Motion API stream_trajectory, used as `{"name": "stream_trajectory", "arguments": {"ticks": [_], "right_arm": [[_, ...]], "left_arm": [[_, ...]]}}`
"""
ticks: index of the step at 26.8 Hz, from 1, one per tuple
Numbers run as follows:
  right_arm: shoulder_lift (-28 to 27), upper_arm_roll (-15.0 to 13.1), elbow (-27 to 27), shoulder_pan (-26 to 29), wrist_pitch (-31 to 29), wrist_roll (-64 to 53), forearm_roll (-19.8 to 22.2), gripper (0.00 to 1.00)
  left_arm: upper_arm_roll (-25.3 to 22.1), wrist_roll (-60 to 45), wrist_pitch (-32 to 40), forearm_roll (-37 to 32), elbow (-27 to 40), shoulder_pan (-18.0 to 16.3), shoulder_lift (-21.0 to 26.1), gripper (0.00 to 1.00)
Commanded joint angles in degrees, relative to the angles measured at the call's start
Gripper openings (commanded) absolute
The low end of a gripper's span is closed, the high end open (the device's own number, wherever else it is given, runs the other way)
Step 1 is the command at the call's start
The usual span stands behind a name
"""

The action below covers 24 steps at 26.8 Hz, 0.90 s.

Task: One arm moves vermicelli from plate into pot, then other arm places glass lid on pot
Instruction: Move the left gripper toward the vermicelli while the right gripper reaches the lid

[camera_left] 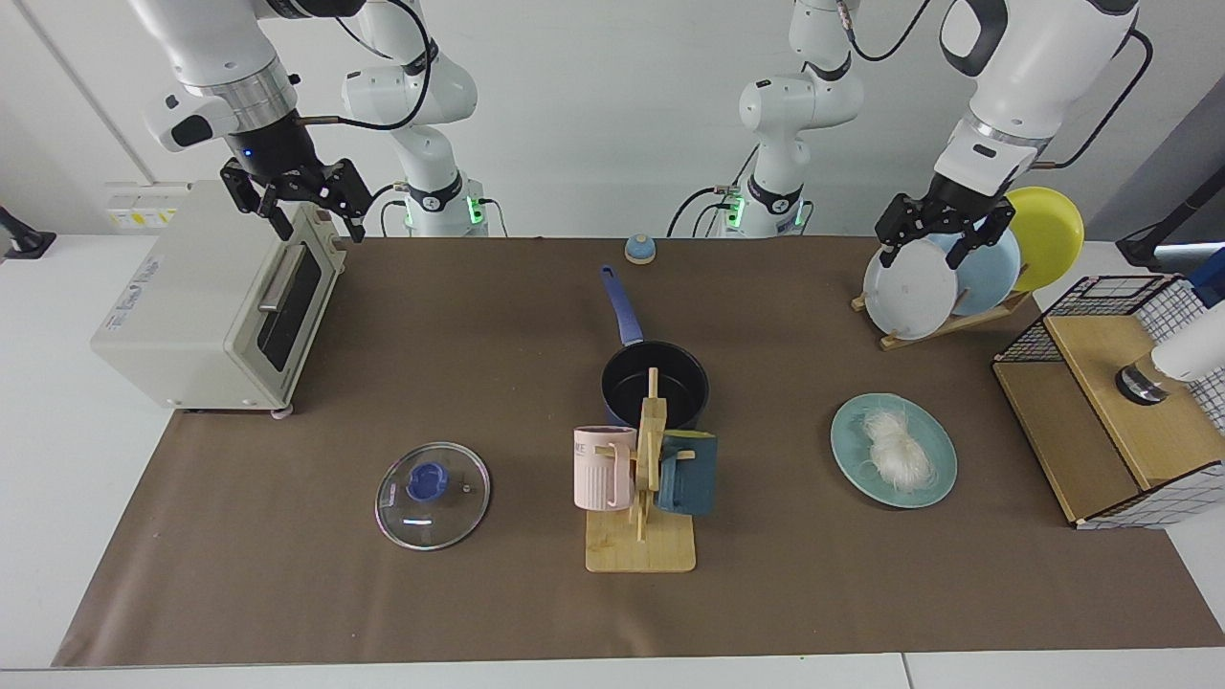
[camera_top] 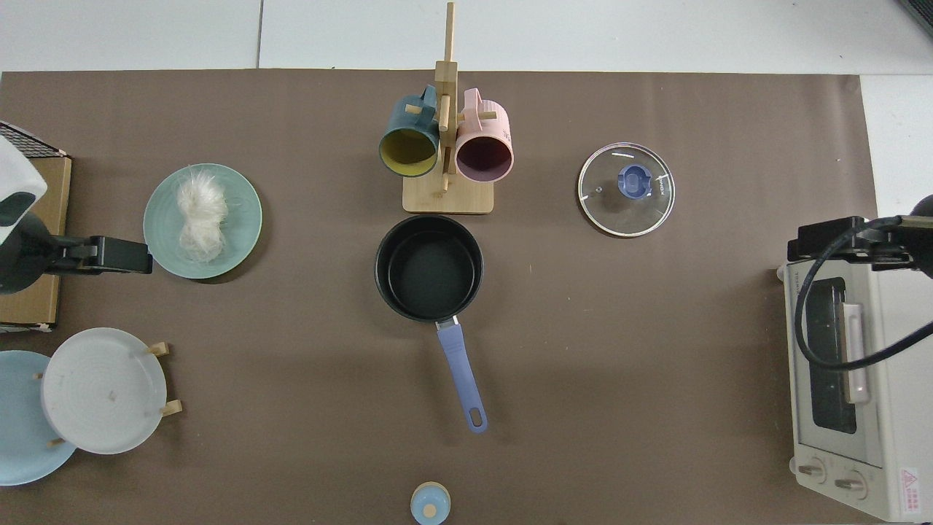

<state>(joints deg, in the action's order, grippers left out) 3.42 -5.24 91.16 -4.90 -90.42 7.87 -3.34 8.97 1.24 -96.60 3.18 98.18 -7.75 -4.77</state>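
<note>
Two grippers are seen raised and empty, so nothing of the task is judged done yet. The left gripper (camera_left: 943, 230) hangs high in front of the racked upright plates (camera_left: 914, 287), its jaws spread and holding nothing; in the top view its black body (camera_top: 109, 255) lies just beside the plate's rim. The vermicelli (camera_left: 895, 448) sits as a loose white clump on the teal plate (camera_left: 933, 483), below and in front of those jaws, well apart from them in height. The pot (camera_left: 656, 383) stands empty at mid-surface, to one side of the left jaws, with its handle pointing toward the robots' side. A mug rack (camera_left: 643, 498) with a pink and a dark-teal mug stands just in front of the pot. The right gripper (camera_left: 306, 196) waits above the toaster oven (camera_left: 215, 306), jaws spread; the lid (camera_left: 433, 495) lies knob up on the surface, forward of and below them. The step in hand is judged to be the descent onto the noodles. It would be done best with the jaws kept wide, centred over the thickest part of the clump and lowered almost to the plate, so that enough strands are gathered and few are left trailing. A high, level carry to the pot is advised, and the rack's tall post should be cleared.
</note>
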Motion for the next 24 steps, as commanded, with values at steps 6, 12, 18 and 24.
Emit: {"name": "stream_trajectory", "arguments": {"ticks": [6, 12, 18, 24], "right_arm": [[-2.36, -0.21, -2.48, 0.33, 1.73, 0.21, -0.71, 1.00], [-5.70, -0.21, -5.64, 0.33, 2.79, 0.21, -0.62, 1.00], [-10.88, -0.21, -10.47, 0.33, 2.79, 0.13, -0.53, 1.00], [-15.90, -0.04, -13.29, 0.15, 1.04, 0.04, -0.36, 1.00]], "left_arm": [[-0.18, -0.63, 0.27, -1.16, 0.34, 0.55, -0.33, 1.00], [-0.18, -0.63, 0.36, -1.16, 0.34, 0.55, -0.42, 1.00], [-0.18, -0.71, -1.39, -1.25, 0.17, 0.37, -0.24, 1.00], [-0.79, -0.19, -9.56, -2.30, 0.34, -0.25, 0.90, 1.00]]}}
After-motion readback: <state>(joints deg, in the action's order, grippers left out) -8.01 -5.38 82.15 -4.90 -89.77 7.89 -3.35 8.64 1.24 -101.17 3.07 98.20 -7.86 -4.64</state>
